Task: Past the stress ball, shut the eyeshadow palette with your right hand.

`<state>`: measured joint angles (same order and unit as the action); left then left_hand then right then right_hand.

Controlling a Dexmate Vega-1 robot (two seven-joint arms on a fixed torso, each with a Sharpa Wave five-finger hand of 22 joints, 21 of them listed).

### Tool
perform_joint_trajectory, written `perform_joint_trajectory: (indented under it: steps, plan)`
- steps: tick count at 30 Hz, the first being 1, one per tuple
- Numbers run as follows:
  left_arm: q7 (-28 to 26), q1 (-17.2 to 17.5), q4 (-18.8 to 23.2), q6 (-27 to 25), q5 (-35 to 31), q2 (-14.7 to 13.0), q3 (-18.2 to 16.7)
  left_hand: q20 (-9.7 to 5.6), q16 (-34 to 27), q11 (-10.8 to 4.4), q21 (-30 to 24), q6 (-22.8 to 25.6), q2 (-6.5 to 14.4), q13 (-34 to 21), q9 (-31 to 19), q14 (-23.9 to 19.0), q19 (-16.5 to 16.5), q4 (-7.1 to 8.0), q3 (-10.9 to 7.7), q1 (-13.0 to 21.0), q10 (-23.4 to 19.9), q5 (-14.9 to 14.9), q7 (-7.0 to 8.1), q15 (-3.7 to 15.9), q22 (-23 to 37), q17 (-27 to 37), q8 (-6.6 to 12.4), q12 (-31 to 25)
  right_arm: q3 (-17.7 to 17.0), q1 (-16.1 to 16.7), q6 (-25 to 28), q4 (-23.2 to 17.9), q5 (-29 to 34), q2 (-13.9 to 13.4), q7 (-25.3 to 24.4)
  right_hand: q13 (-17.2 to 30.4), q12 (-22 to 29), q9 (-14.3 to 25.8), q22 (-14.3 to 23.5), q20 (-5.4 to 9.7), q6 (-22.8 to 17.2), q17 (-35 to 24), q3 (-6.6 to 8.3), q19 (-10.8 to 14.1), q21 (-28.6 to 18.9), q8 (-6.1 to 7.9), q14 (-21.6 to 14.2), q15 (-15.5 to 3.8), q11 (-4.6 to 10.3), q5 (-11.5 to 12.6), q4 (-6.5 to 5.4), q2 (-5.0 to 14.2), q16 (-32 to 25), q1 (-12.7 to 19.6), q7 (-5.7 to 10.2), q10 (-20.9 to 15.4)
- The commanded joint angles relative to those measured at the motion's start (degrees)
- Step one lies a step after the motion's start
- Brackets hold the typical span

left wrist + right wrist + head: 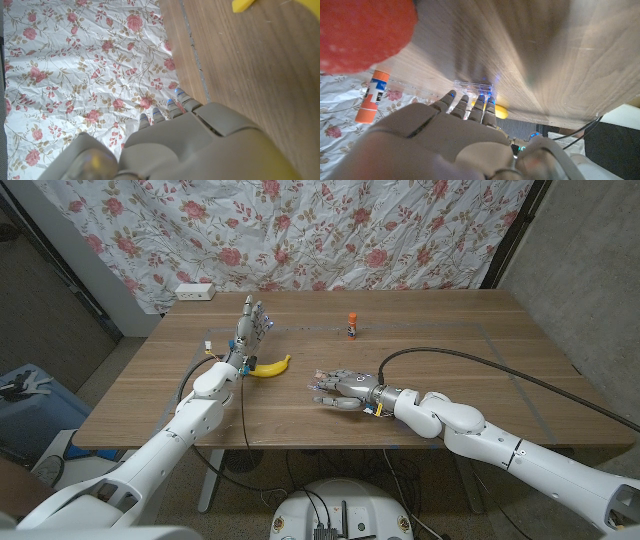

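My right hand (338, 390) hovers low over the middle of the desk (450, 380), fingers (465, 106) stretched out and apart, grasping nothing. In the right wrist view its fingertips reach a clear, flat item (472, 88) on the wood; I cannot tell whether this is the eyeshadow palette. A red stress ball (362, 32) looms close beside that camera. A banana (270, 367) lies between my hands, a glue stick (352, 326) stands farther back. My left hand (250, 326) stands upright, fingers released.
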<state>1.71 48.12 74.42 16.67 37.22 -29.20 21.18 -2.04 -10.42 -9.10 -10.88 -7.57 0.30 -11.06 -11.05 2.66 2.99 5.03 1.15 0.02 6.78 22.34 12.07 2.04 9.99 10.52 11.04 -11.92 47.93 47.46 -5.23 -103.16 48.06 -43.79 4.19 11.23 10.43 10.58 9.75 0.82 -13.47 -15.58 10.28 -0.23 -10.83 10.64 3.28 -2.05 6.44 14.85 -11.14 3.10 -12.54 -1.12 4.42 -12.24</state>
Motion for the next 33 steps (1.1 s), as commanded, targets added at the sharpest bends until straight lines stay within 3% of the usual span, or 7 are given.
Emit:
perform_joint_trajectory:
  steps: [1, 15, 25, 33]
  plan:
    - [0.0, 0.0, 0.0, 0.0, 0.0, 0.0, 0.0, -0.41, -0.4, -0.48, -0.4, -0.1, 0.1, -0.2, -0.2, 0.4, 0.6, 0.33, -0.03, 0.7, 0.0, 0.3, 0.52, 4.08, 0.2, 0.2, 0.31, -0.3, -0.6, 0.3, -0.1, -0.5, 0.3, 0.0, -2.0, 0.0, 0.1, 0.1, 0.1, 0.0, 0.2, -0.3, -0.45, 1.0, -0.4, 0.21, 0.3, -0.16, -0.16, 0.3, 0.0, 6.32, -0.3, -0.1, 0.17, 0.3]
    - [0.0, 0.0, 0.0, 0.0, 0.0, 0.0, 0.0, -0.41, -0.4, -0.4, -0.4, -0.1, 0.1, -0.2, -0.2, 0.4, 0.6, 0.33, -0.03, 0.7, 0.0, 0.3, 0.52, 4.08, 0.3, 0.2, 0.32, -0.3, -2.2, 1.5, -0.1, -2.6, -1.3, -0.4, -3.6, -0.1, 0.4, 0.1, 0.1, -0.39, -0.4, -0.4, -0.52, 2.0, -0.6, 0.52, -0.5, -0.39, -0.1, 0.5, 0.12, 6.67, -0.8, 0.1, 0.37, -0.1]
    - [0.0, 0.0, 0.0, 0.0, 0.0, 0.0, 0.0, -0.44, -0.4, -0.37, -0.4, -0.1, 0.1, -0.2, -0.2, 0.4, 0.5, 0.33, -0.03, 0.7, 0.0, 0.3, 0.52, 4.09, 0.2, 0.2, 0.33, -0.3, -4.5, 3.5, -0.1, -3.7, -4.5, 0.3, -7.3, -0.1, 0.9, 0.1, 0.0, 0.31, -1.2, -0.5, -0.46, 3.3, -0.9, 0.85, -2.2, -1.71, -0.13, 0.7, 0.27, 6.89, -1.6, 0.4, 0.27, -1.3]
    - [0.0, 0.0, 0.0, 0.0, 0.0, 0.0, 0.0, -0.4, -0.4, -0.35, -0.4, -0.1, 0.1, -0.2, -0.2, 0.4, 0.5, 0.33, -0.03, 0.7, -0.1, 0.3, 0.52, 4.04, 0.3, 0.2, 0.33, -0.3, -5.9, 4.5, -1.6, -2.8, -9.5, 1.5, -9.9, -0.1, 1.1, 0.1, -0.1, 0.76, -2.0, -0.4, -0.19, 5.3, -1.3, 1.08, -3.2, -1.88, -1.48, 0.9, 0.46, 6.96, -1.9, 0.7, -0.75, -2.1]
